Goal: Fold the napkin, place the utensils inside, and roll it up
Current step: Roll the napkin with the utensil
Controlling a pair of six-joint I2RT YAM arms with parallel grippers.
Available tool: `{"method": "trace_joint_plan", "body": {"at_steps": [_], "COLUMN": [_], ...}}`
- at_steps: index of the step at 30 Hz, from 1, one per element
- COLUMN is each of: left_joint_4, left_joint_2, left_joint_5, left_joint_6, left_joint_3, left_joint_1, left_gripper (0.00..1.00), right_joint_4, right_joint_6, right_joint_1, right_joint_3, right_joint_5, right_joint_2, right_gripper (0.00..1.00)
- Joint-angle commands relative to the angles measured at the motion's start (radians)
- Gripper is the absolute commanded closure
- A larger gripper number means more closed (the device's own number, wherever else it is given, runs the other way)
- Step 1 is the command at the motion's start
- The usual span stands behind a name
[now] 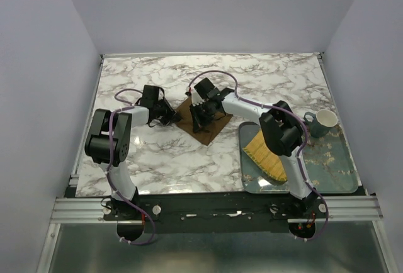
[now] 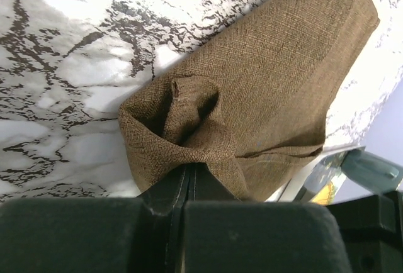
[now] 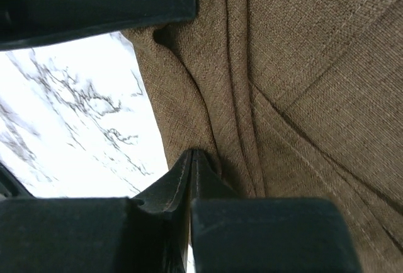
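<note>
Napkin [image 1: 203, 122] is lying bunched mid-table on the marble-patterned tabletop [image 1: 157, 160], with pale walls [image 1: 38, 65] closing it in. I am seeing the left gripper [image 2: 187, 173] and the right gripper [image 3: 192, 158] each pinching its folds, jaws pressed together.

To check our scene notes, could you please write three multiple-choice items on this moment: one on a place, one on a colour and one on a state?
1. Where does the yellow mat lie?
A) on the tray
B) on the floor
C) against the back wall

2. What colour is the napkin?
A) white
B) brown
C) red

3. How is the left gripper?
A) wide open in the air
B) shut on nothing
C) shut on the napkin's edge

Answers:
1 A: in the top view the mat sits inside the tray's rim.
2 B: the cloth is brown in every view.
3 C: its fingers meet, with bunched cloth pinched at their tips.
</note>
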State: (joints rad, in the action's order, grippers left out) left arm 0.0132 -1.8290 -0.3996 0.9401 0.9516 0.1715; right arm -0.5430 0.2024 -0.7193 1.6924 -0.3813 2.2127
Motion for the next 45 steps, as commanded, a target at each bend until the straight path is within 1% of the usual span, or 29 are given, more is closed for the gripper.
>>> {"method": "trace_joint_plan", "body": {"at_steps": [1, 5, 6, 8, 9, 11, 12, 14, 15, 18, 20, 21, 23, 25, 26, 27, 30, 31, 35, 37, 41, 43, 45], "left_joint_4": [0.169, 0.177, 0.179, 0.18, 0.18, 0.177, 0.176, 0.174, 0.174, 0.174, 0.176, 0.172, 0.176, 0.174, 0.174, 0.176, 0.176, 0.174, 0.177, 0.182, 0.179, 0.177, 0.177], "left_joint_2": [-0.075, -0.081, -0.081, -0.079, -0.079, -0.082, -0.085, -0.085, -0.085, -0.079, -0.081, -0.081, -0.085, -0.087, -0.087, -0.087, -0.088, -0.087, -0.093, -0.095, -0.096, -0.096, -0.098], "left_joint_5": [0.171, 0.191, 0.197, 0.206, 0.208, 0.205, 0.205, 0.202, 0.202, 0.203, 0.203, 0.202, 0.199, 0.2, 0.2, 0.199, 0.197, 0.197, 0.193, 0.186, 0.186, 0.183, 0.183], "left_joint_6": [-0.011, -0.001, 0.0, 0.0, 0.002, 0.005, 0.005, 0.005, 0.005, 0.003, 0.003, 0.003, 0.002, 0.0, 0.002, 0.002, 0.003, 0.005, 0.008, 0.011, 0.014, 0.014, 0.012], "left_joint_3": [-0.011, -0.02, -0.022, -0.03, -0.034, -0.036, -0.037, -0.036, -0.036, -0.036, -0.034, -0.033, -0.028, -0.03, -0.031, -0.031, -0.03, -0.031, -0.031, -0.031, -0.04, -0.045, -0.045], "left_joint_1": [0.014, 0.019, 0.019, 0.02, 0.022, 0.022, 0.022, 0.022, 0.022, 0.022, 0.02, 0.022, 0.022, 0.022, 0.022, 0.022, 0.02, 0.02, 0.02, 0.02, 0.019, 0.019, 0.019], "left_gripper": [1.0, 1.0, 1.0, 1.0, 1.0, 1.0, 1.0, 1.0, 1.0, 1.0, 1.0, 1.0, 1.0, 1.0, 1.0, 1.0, 1.0, 1.0, 1.0, 1.0, 1.0, 1.0, 1.0], "right_joint_4": [-0.159, -0.201, -0.209, -0.216, -0.216, -0.219, -0.219, -0.222, -0.228, -0.224, -0.23, -0.23, -0.222, -0.201, -0.195, -0.19, -0.166, -0.132, -0.084, -0.066, -0.045, -0.046, -0.061], "right_joint_6": [-0.077, -0.092, -0.095, -0.107, -0.11, -0.123, -0.129, -0.141, -0.147, -0.158, -0.161, -0.162, -0.167, -0.161, -0.159, -0.158, -0.167, -0.175, -0.193, -0.231, -0.261, -0.261, -0.261], "right_joint_1": [-0.005, -0.009, -0.011, -0.025, -0.031, -0.048, -0.052, -0.065, -0.068, -0.068, -0.072, -0.078, -0.094, -0.101, -0.107, -0.111, -0.124, -0.129, -0.158, -0.17, -0.198, -0.207, -0.21], "right_joint_3": [0.072, 0.125, 0.134, 0.145, 0.147, 0.156, 0.167, 0.185, 0.211, 0.23, 0.254, 0.257, 0.253, 0.236, 0.221, 0.213, 0.159, 0.135, 0.056, 0.023, 0.0, 0.003, 0.027], "right_joint_5": [0.12, 0.14, 0.154, 0.166, 0.179, 0.186, 0.193, 0.191, 0.203, 0.208, 0.216, 0.243, 0.268, 0.274, 0.271, 0.277, 0.312, 0.324, 0.372, 0.412, 0.462, 0.511, 0.563], "right_joint_2": [0.018, -0.001, -0.007, -0.019, -0.034, -0.042, -0.039, -0.027, -0.018, 0.01, 0.031, 0.035, 0.033, 0.025, 0.024, 0.019, -0.007, -0.018, -0.061, -0.071, -0.065, -0.061, -0.058], "right_gripper": [0.86, 0.8, 0.75, 0.7, 0.63, 0.55, 0.46, 0.39, 0.32, 0.22, 0.21, 0.21, 0.23, 0.28, 0.32, 0.44, 0.51, 0.51, 0.52, 0.51, 0.48, 0.47, 0.44]}}
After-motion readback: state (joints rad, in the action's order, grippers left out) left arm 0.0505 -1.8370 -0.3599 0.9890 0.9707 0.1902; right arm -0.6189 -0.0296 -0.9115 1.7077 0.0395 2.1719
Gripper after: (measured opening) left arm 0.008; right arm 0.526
